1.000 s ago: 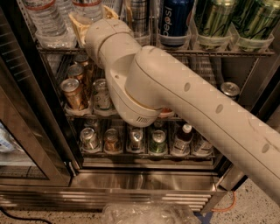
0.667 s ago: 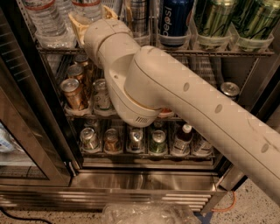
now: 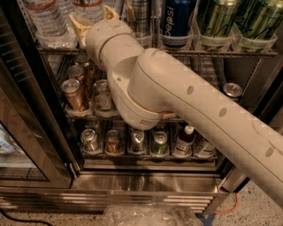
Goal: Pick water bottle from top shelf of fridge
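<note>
Here, the gripper (grip unclear) sits against one of the water bottles on the top shelf.

"pepsi" is showing in white letters, running vertically, on the blue can standing on the top shelf, right of the gripper, which is sitting at the water bottle; every other label is staying unreadable.

The arm hid most of the gripper at the top shelf, perhaps touching the water bottle, its top cut off.
</note>
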